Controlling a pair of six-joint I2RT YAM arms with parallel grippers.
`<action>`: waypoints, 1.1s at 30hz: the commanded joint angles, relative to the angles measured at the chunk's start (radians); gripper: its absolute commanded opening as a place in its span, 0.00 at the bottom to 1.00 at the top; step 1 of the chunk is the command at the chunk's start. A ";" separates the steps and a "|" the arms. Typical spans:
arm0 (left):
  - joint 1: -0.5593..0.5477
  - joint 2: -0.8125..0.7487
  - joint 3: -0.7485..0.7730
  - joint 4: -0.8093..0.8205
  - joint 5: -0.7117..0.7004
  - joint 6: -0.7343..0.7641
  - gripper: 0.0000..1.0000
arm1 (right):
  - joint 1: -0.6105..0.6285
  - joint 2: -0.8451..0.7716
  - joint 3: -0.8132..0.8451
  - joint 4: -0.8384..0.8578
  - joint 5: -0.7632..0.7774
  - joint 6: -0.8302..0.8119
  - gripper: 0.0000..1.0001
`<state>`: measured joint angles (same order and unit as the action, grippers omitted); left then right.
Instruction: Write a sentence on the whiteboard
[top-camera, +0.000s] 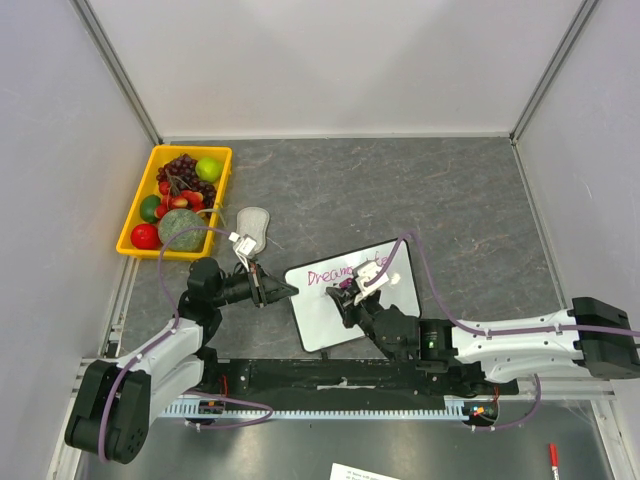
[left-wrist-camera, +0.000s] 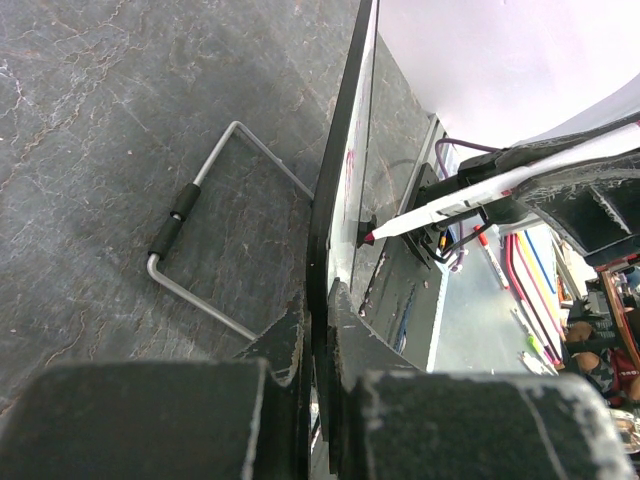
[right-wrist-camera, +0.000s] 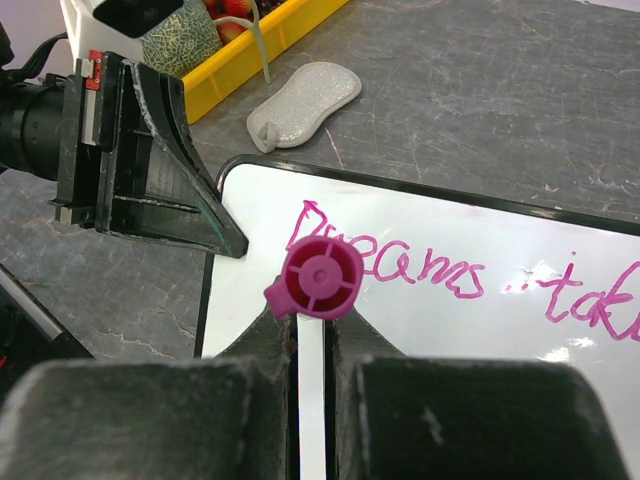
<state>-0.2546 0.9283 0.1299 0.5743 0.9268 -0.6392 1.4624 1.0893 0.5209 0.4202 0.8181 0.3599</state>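
The whiteboard (top-camera: 325, 318) stands tilted on the grey table mat, in front of the arms. The sentence (top-camera: 332, 274) in magenta runs along its top; in the right wrist view it (right-wrist-camera: 420, 265) reads "Dreams" and then "..tak". My left gripper (top-camera: 289, 290) is shut on the board's left edge (left-wrist-camera: 340, 180), with the jaws on either side of the black frame. My right gripper (top-camera: 350, 292) is shut on a white marker with a magenta end (right-wrist-camera: 320, 280). The marker's tip (left-wrist-camera: 368, 238) touches the board's face, below the first word.
A yellow basket (top-camera: 135, 222) of fruit sits at the back left. A grey oval eraser pad (top-camera: 253, 225) lies beside it, also in the right wrist view (right-wrist-camera: 305, 100). The board's wire stand (left-wrist-camera: 200, 250) rests on the mat. A red pen (top-camera: 552, 455) lies at the front right.
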 joint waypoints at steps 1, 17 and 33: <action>-0.002 -0.003 0.007 -0.011 -0.023 0.078 0.02 | 0.006 0.018 0.022 0.058 0.056 0.022 0.00; -0.002 -0.011 0.005 -0.010 -0.023 0.078 0.02 | 0.006 0.067 0.041 0.037 0.018 0.024 0.00; -0.002 -0.011 0.005 -0.011 -0.023 0.079 0.02 | 0.006 0.057 0.036 -0.089 -0.040 0.083 0.00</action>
<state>-0.2546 0.9241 0.1299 0.5659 0.9257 -0.6392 1.4643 1.1561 0.5320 0.3916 0.7811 0.4126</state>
